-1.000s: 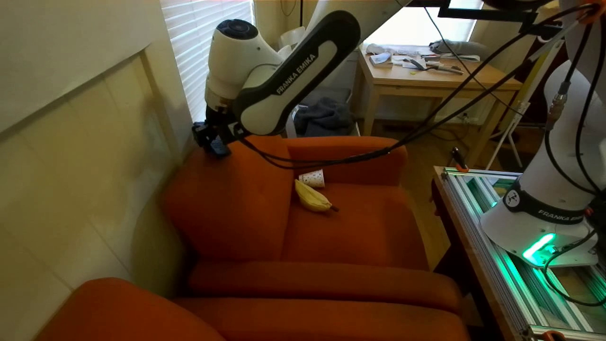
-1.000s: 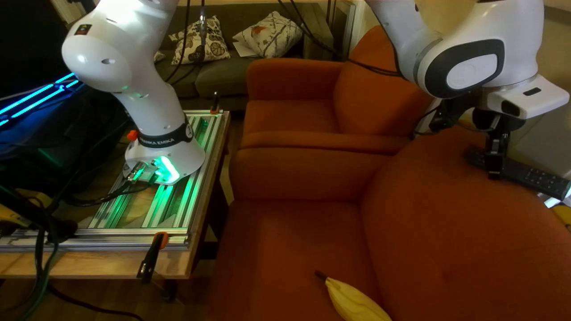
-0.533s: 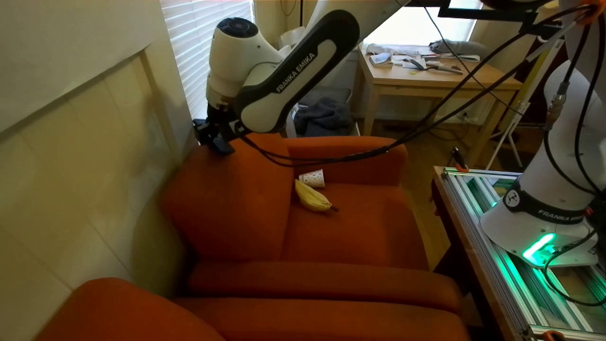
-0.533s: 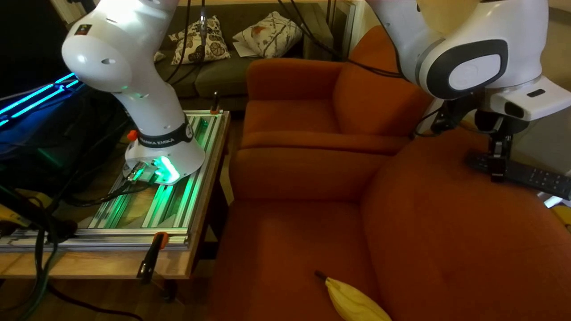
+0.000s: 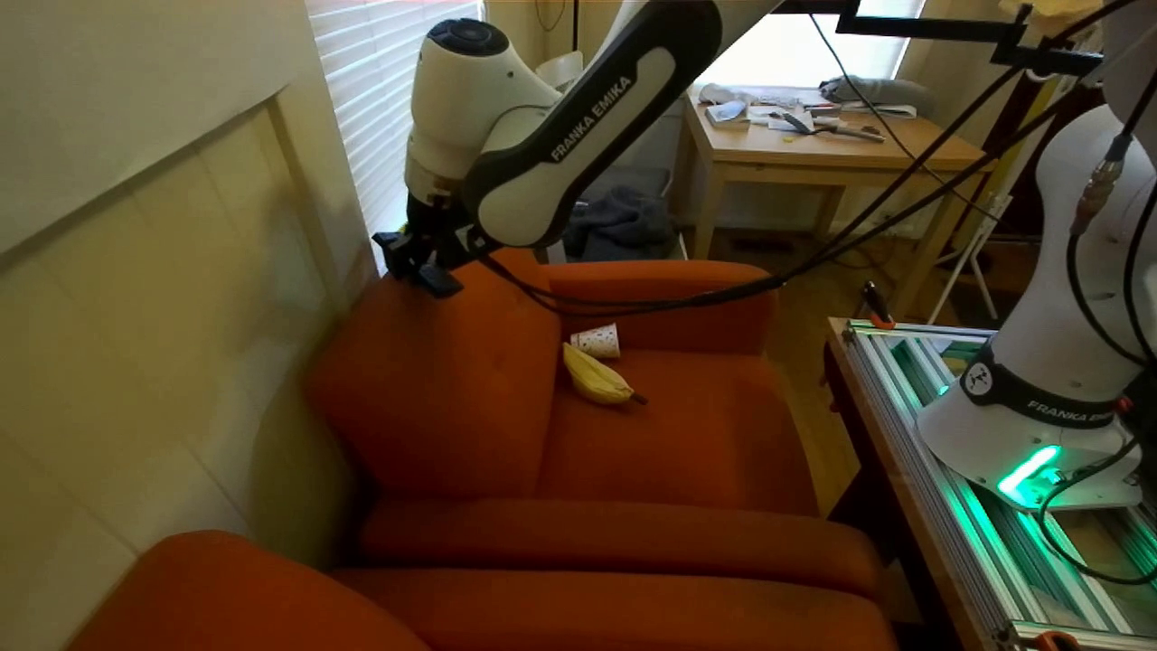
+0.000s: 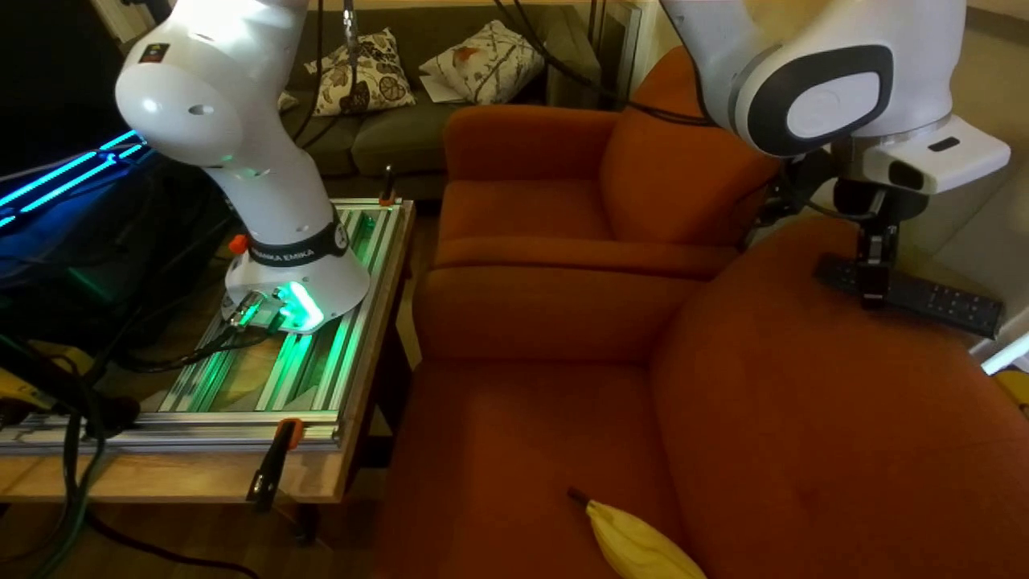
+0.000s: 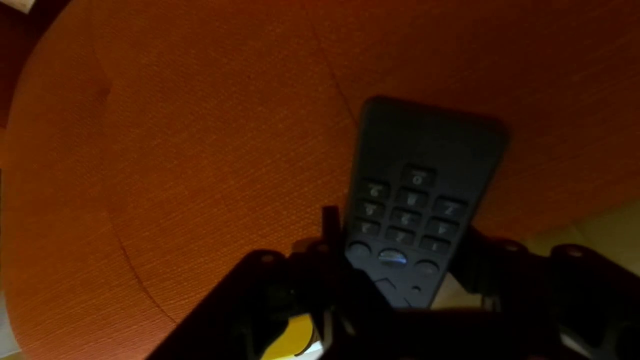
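Note:
My gripper (image 6: 875,296) is shut on a black remote control (image 6: 949,305), with its fingers on the two long sides. The remote is over the top of the orange armchair's backrest (image 6: 836,418); whether it touches the fabric I cannot tell. In the wrist view the remote (image 7: 407,200) shows its number buttons between the dark fingers (image 7: 402,240), and its lower end is hidden by the gripper. In an exterior view the gripper (image 5: 420,264) is near the window-side wall. A yellow banana (image 5: 598,375) lies on the seat, also seen in an exterior view (image 6: 641,543).
A white speckled cup (image 5: 597,341) lies on its side beside the banana. Another orange armchair (image 6: 530,209) stands alongside. The wall (image 5: 181,362) is close behind the backrest. The robot base stands on a wooden table (image 6: 321,478) with metal rails and clamps. Cables hang from the arm.
The gripper and the remote have moved together, slightly up and to the left in an exterior view, and up and right in an exterior view. The banana and cup have not moved.

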You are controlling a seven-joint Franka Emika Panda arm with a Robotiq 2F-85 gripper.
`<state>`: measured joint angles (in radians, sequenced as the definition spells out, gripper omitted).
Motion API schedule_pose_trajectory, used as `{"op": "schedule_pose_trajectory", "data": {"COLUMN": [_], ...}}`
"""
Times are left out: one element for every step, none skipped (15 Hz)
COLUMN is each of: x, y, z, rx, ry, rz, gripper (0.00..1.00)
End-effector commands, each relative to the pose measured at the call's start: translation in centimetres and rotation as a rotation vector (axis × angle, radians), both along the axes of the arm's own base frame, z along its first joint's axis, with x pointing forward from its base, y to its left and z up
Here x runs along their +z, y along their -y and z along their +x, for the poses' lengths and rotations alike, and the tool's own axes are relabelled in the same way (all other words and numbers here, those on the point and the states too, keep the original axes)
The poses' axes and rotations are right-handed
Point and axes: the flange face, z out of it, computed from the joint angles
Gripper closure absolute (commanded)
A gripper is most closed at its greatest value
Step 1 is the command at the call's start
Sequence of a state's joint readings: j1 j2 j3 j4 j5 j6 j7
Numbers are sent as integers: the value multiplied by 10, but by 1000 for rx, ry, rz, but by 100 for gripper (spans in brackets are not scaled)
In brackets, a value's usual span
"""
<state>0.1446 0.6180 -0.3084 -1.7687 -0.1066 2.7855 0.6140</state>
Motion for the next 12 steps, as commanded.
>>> {"op": "schedule_pose_trajectory", "data": {"x": [16, 16, 14, 13, 13, 11, 10, 8, 6, 3, 1, -1], "y": [-14, -18, -24, -28, -33, -36, -41, -47, -52, -55, -59, -63], "z": [-38, -45, -53, -60, -67, -74, -81, -89, -95, -102, -108, -114], "rx": [26, 29, 36, 41, 43, 46, 51, 60, 66, 70, 75, 82], "ry": [-24, -35, -46, -53, -63, -73, -82, -92, -101, -116, -127, -134], "rz": [7, 9, 13, 14, 16, 20, 22, 26, 26, 21, 19, 17], "gripper": [76, 76, 76, 76, 76, 76, 76, 76, 76, 76, 76, 76]}}
